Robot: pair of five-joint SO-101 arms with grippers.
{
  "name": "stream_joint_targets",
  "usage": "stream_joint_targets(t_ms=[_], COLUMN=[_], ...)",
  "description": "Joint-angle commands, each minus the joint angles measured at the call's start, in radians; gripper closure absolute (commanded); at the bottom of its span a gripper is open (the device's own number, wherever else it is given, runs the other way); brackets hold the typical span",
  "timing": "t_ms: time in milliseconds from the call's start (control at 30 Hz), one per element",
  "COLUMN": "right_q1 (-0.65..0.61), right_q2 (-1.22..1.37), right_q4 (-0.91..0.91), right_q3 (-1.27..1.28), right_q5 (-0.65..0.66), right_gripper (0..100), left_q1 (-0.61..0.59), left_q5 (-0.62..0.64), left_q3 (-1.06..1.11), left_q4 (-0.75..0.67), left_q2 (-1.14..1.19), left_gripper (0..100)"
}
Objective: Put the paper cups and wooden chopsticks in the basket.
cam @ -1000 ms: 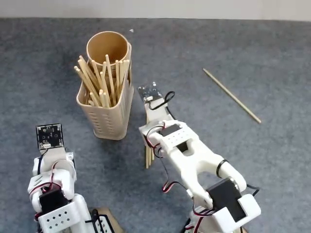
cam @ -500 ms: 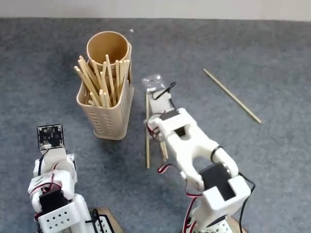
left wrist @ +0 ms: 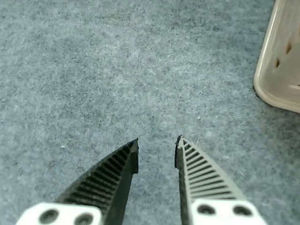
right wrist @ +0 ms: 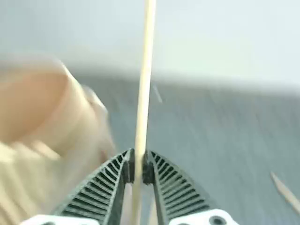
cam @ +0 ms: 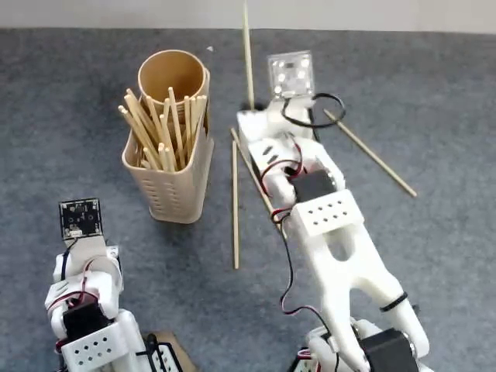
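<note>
A beige slotted basket (cam: pixel 169 182) stands on the grey carpet, holding a paper cup (cam: pixel 172 74) and several wooden chopsticks (cam: pixel 159 132). My right gripper (right wrist: pixel 138 165) is raised beside the basket and shut on one chopstick (right wrist: pixel 146 70), which points up and away (cam: pixel 248 54). Two chopsticks lie on the carpet by this arm, one straight (cam: pixel 235 209) and one slanted (cam: pixel 252 170). Another chopstick (cam: pixel 370 153) lies far to the right. My left gripper (left wrist: pixel 157 140) hangs open over bare carpet near the basket's corner (left wrist: pixel 281 61).
The left arm (cam: pixel 81 287) sits at the near left of the carpet. The right arm (cam: pixel 333 232) stretches from the near edge toward the far side, partly over the slanted chopstick. A pale wall borders the carpet's far edge.
The right arm rose from the carpet and swung toward the far side with one chopstick in its grip. Two chopsticks from the bundle stayed on the carpet. The left arm kept still.
</note>
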Motion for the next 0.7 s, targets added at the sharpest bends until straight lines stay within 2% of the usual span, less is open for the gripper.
stream_joint_targets(t_ms=[0,67,233,400,533,667], right_q1=[-0.093,-0.157,-0.288,-0.297,-0.272,-0.271], right_q2=[-0.053,-0.053,-0.047,0.007,0.036,0.038], right_q4=[-0.237,-0.305,-0.579,-0.771,-0.855,-0.863], right_q3=[-0.036,-0.036,-0.015,0.081,0.194,0.26], right_q5=[0.118,0.201,0.209,0.209,0.209,0.207], right_gripper=[99.2,99.2,99.2,99.2,98.7,85.7], left_q1=[0.015,0.015,0.015,0.015,0.015,0.015], left_q5=[-0.015,-0.015,-0.015,-0.015,-0.015,-0.015], left_q3=[0.018,0.018,0.018,0.018,0.018,0.018], left_q4=[0.005,0.003,0.003,0.005,0.005,0.005], left_q2=[-0.008,-0.008,-0.008,-0.005,-0.005,-0.005], left_gripper=[84,84,84,84,84,84])
